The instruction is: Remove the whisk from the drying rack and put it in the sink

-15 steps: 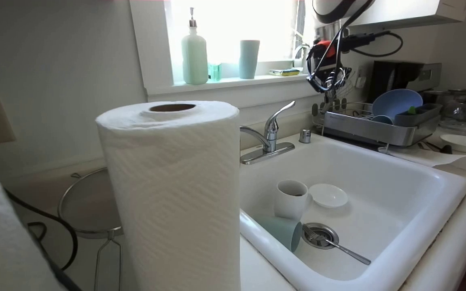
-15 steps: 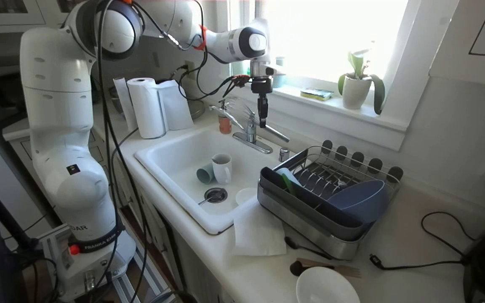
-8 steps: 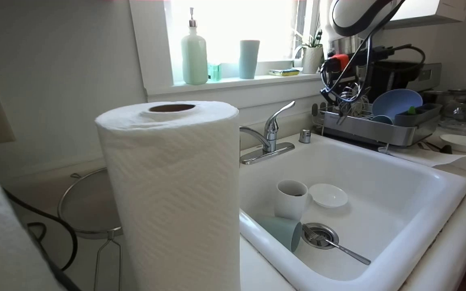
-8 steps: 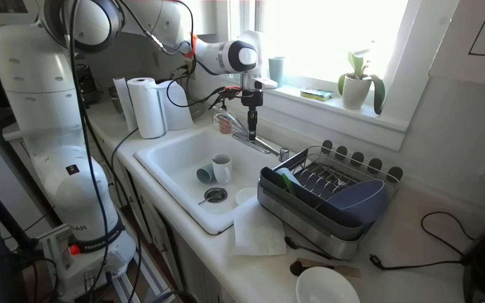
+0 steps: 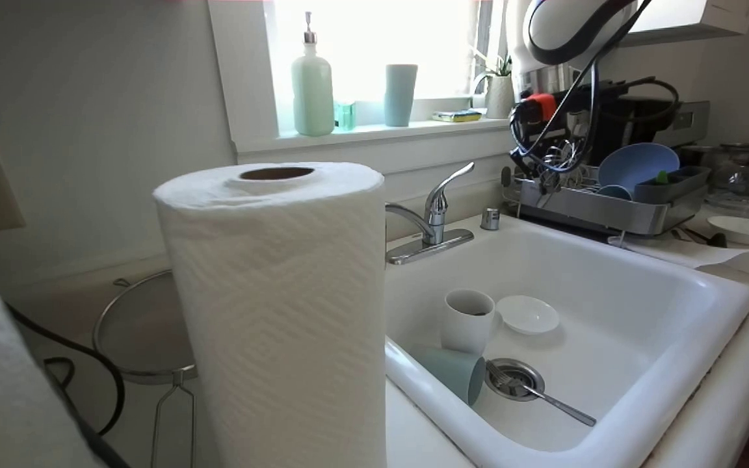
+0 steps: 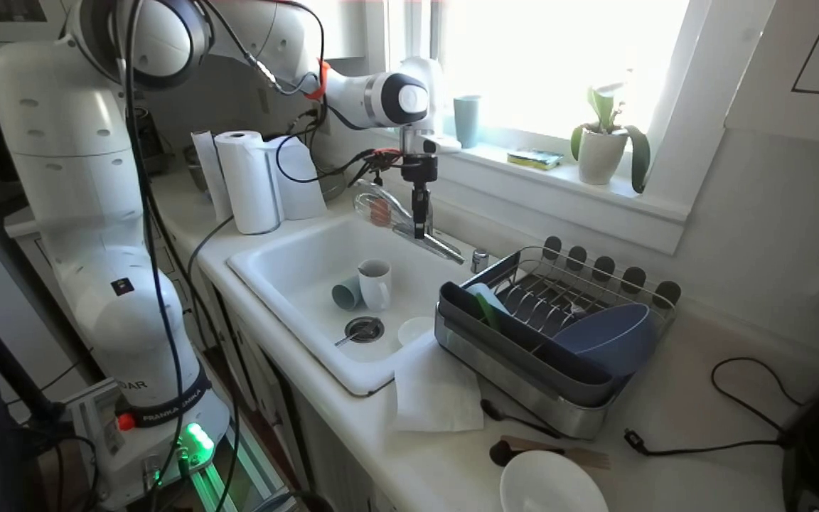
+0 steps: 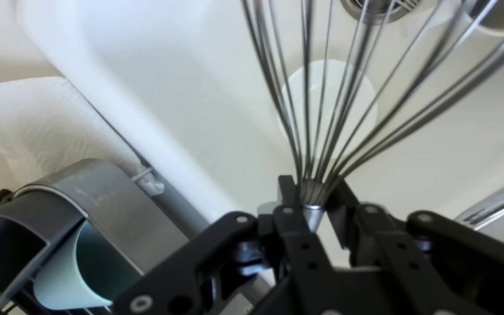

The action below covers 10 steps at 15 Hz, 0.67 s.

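My gripper point(image 7: 314, 194) is shut on the whisk point(image 7: 311, 214) near where its wires meet the handle. In the wrist view the wires fan out over the white sink point(image 7: 125, 105). In an exterior view the gripper point(image 6: 419, 232) holds the whisk point(image 6: 445, 249) tilted, wires toward the paper towels, handle end toward the rack. The whisk appears above the sink point(image 6: 363, 380) on the faucet side; its exact height is hard to tell. Its wires also show in an exterior view point(image 5: 563, 156), where cables partly cover the fingers. The drying rack point(image 6: 516, 377) stands beside the sink, also seen here point(image 5: 582, 207).
The chrome faucet point(image 5: 436, 218) stands at the sink's back rim, close to the whisk. In the sink are a white mug point(image 5: 465, 328), a teal cup point(image 5: 449, 370), a saucer point(image 5: 527, 315) and a fork point(image 5: 563, 406). Paper towel point(image 6: 249, 192) stands beyond. A plant pot point(image 6: 601, 156) sits on the sill.
My gripper has come down and away from the window with the whisk in it, mostly in the first half second. A green light now shows on the robot base.
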Tool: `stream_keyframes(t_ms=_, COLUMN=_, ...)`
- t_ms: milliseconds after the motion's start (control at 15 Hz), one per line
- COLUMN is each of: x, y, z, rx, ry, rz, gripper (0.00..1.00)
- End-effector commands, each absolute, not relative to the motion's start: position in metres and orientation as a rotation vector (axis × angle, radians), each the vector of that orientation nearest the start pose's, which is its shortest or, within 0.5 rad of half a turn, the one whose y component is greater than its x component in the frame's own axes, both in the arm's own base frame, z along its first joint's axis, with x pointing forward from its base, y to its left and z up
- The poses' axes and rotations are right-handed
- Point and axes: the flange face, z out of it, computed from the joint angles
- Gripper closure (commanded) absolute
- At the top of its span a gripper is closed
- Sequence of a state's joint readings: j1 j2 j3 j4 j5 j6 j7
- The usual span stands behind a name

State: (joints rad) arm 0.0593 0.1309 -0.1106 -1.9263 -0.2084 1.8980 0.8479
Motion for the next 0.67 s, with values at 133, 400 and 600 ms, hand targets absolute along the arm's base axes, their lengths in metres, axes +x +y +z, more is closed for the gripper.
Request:
stream_keyframes(t_ms=133, x=0.558, y=-0.01, z=0.364, rx=-3.193, ry=1.381, rz=0.17, gripper=0.94)
stream_keyframes(t_ms=400, x=0.54, y=-0.021, z=0.326, rx=-3.246, ry=1.405, rz=0.218, gripper=0.94)
stream_keyframes(t_ms=600, x=0.533, y=-0.021, z=0.298, rx=-3.282, ry=1.351, rz=0.172, gripper=0.94)
